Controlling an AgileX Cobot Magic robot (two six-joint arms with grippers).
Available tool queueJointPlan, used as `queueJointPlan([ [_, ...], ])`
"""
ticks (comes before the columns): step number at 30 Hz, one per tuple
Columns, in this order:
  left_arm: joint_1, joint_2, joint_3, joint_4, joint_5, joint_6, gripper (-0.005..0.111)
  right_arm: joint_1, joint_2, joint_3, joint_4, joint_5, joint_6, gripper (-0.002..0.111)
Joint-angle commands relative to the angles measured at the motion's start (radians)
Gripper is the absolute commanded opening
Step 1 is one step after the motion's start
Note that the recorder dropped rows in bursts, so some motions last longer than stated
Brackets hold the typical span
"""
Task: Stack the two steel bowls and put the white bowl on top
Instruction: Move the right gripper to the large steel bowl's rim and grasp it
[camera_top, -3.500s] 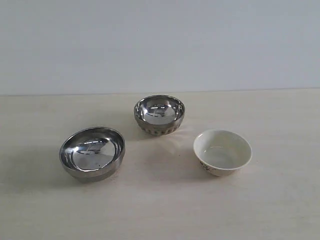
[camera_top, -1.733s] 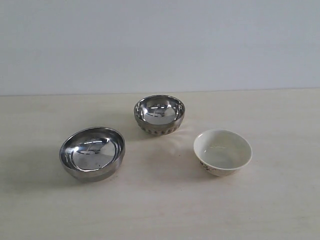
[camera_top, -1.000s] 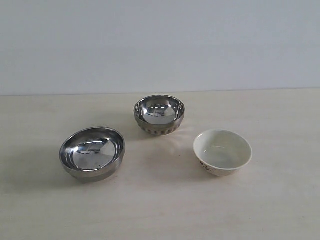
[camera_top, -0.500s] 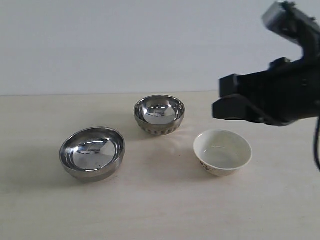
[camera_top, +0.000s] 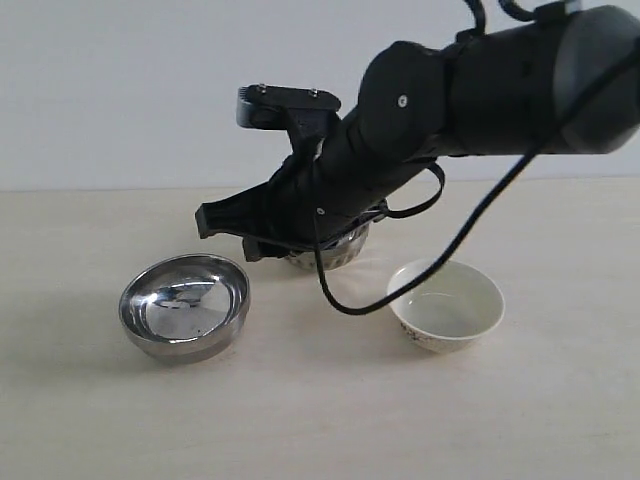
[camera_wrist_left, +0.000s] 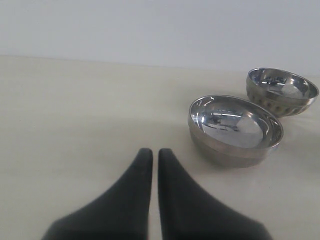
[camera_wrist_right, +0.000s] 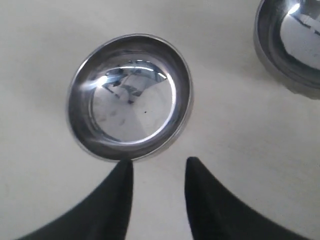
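The wide plain steel bowl (camera_top: 185, 305) sits at the left of the table, empty; it also shows in both wrist views (camera_wrist_right: 131, 95) (camera_wrist_left: 235, 127). The smaller dimpled steel bowl (camera_top: 330, 255) stands behind it, mostly hidden by my right arm, and appears in the wrist views (camera_wrist_left: 281, 90) (camera_wrist_right: 295, 45). The white bowl (camera_top: 447, 305) rests at the right, empty. My right gripper (camera_top: 226, 234) (camera_wrist_right: 158, 165) hangs open and empty above the table, just beside the wide bowl's rim. My left gripper (camera_wrist_left: 151, 152) is shut, empty, and well above the table short of the wide bowl.
My right arm (camera_top: 450, 90) stretches from the upper right across the middle, above the dimpled bowl. The light wooden table (camera_top: 320, 420) ends at a pale wall behind. The left arm does not show in the exterior view.
My right arm has swept in from the right edge, across the table and over the dimpled bowl, to the wide steel bowl. The three bowls have not moved.
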Motion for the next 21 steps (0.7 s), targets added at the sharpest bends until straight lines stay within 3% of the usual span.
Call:
queueJointPlan([
  [1, 0.003, -0.003, 0.004, 0.002, -0.003, -0.001, 0.004, 0.002, 0.068, -0.103, -0.108, 0.053, 0.090, 0.052],
  [21, 0.003, -0.003, 0.004, 0.002, -0.003, -0.001, 0.004, 0.002, 0.302, -0.198, -0.133, -0.076, 0.152, 0.052],
])
